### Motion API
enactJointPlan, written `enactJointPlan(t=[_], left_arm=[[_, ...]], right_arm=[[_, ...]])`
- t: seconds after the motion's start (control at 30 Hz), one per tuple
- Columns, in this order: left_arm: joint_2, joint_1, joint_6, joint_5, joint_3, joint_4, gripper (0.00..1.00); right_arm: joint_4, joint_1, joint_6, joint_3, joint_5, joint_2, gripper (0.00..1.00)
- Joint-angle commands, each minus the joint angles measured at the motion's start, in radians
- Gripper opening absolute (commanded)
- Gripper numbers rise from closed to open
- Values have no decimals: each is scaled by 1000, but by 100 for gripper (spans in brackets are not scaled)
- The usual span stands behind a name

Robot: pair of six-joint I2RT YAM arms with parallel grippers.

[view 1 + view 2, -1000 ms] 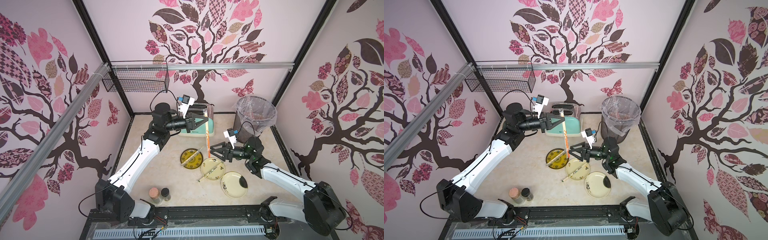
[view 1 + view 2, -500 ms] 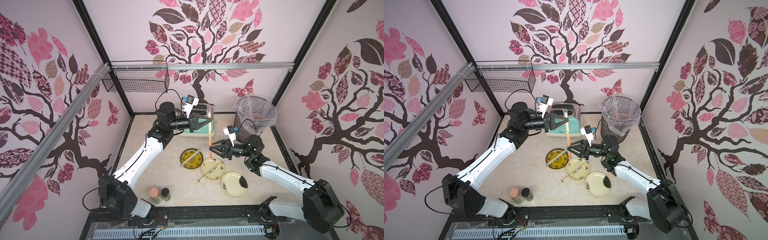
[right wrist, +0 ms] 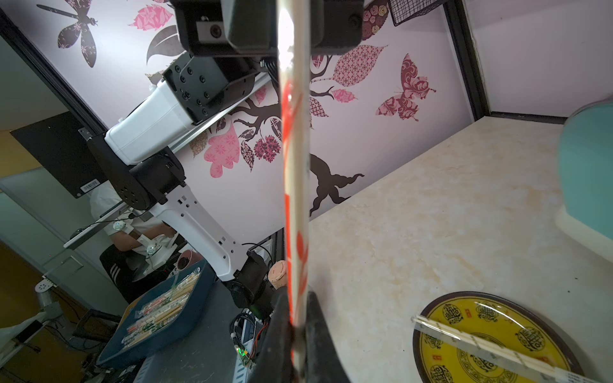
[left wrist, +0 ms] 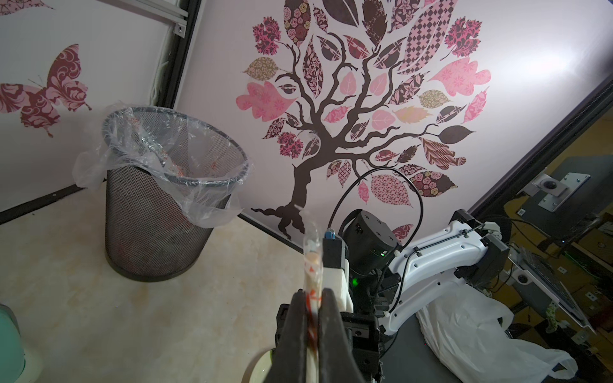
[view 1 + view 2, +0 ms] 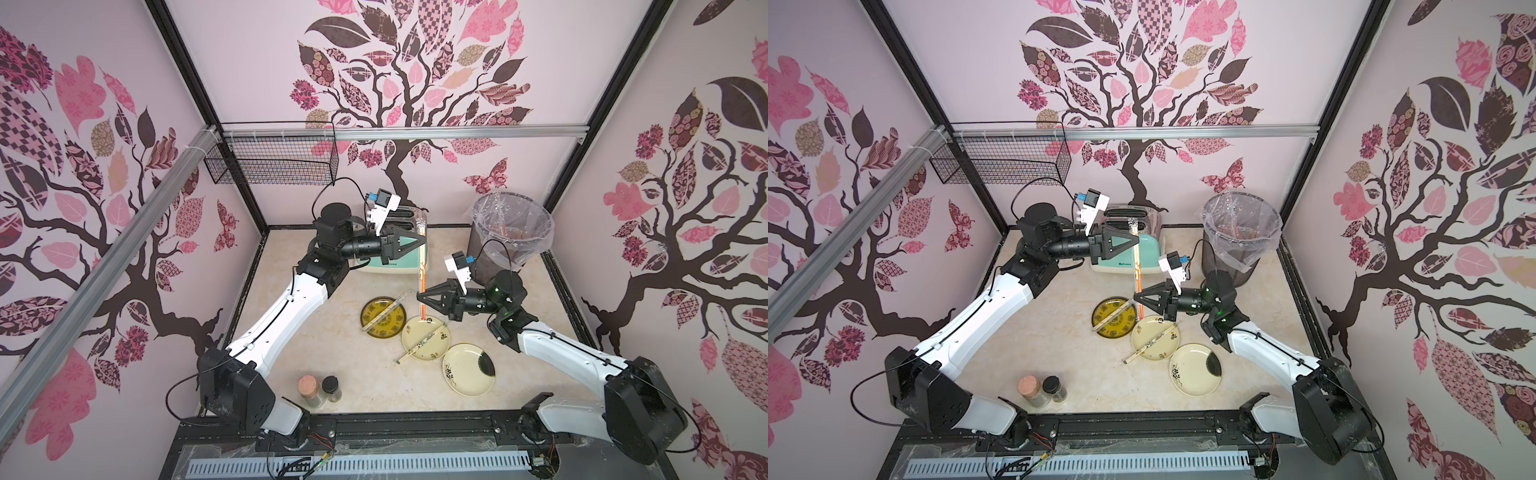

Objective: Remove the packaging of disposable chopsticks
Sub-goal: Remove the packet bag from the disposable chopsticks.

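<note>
Your red-printed sleeve (image 5: 422, 272) stands almost upright near the centre in both top views, with the pale sticks (image 3: 302, 185) inside it. Your left gripper (image 5: 423, 241) is closed on its upper part, and a short clear end pokes out above the jaws. In the left wrist view both fingers (image 4: 298, 321) press flat on the plastic. Your right gripper (image 5: 419, 296) is clamped on the sleeve lower down. In the right wrist view its fingers (image 3: 316, 335) sit tight against either side of the sleeve. The two grippers point toward each other, the left one higher in the frame, with a straight stretch of sleeve between them. The lower end hangs below the right gripper and shows over the far rim of a cream plate (image 5: 413, 334); you cannot tell whether it touches.

That plate carries a second wrapped pair (image 5: 423, 341), lying slantwise with one end past the rim over the table (image 5: 332, 345). Just to its upper left, a yellow plate (image 5: 390, 328) holds a third wrapped pair (image 5: 384, 312). A third plate (image 5: 461, 365) lies to the lower right of these.

Behind the left gripper sits the teal toaster (image 5: 380, 268), at upper centre. The lined bin (image 5: 509, 232) stands at upper right, behind your right arm. Two jars (image 5: 320, 388) stand near the table's lower edge, and a wire basket (image 5: 270, 162) hangs on the wall at upper left.
</note>
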Motion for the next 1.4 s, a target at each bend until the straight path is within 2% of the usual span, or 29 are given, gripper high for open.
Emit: enactJointPlan(t=[0.0, 0.2, 0.57, 0.8, 0.9, 1.0, 1.1, 1.23, 1.37], left_arm=[[9, -23, 5, 57, 1, 10, 6], [2, -44, 3, 84, -48, 10, 13], [-52, -48, 42, 95, -124, -57, 15], [-93, -48, 66, 87, -134, -76, 22], [-110, -41, 62, 29, -113, -84, 28], [-107, -26, 55, 0, -59, -95, 44], [-89, -1, 43, -16, -3, -98, 54], [-41, 31, 5, -45, 62, -99, 58], [0, 35, -19, -9, 100, -73, 58]], right_arm=[[-1, 2, -8, 26, 20, -18, 0], [-34, 2, -38, 56, 37, -28, 0], [-77, 2, -72, 124, 65, -25, 0], [-86, 2, -79, 125, 69, -23, 0], [-91, 2, -79, 118, 61, -20, 0], [-97, 2, -83, 111, 55, -19, 0], [-109, 4, -88, 110, 49, -19, 0], [-105, 5, -88, 110, 41, -18, 0], [-105, 8, -86, 108, 37, -19, 0]])
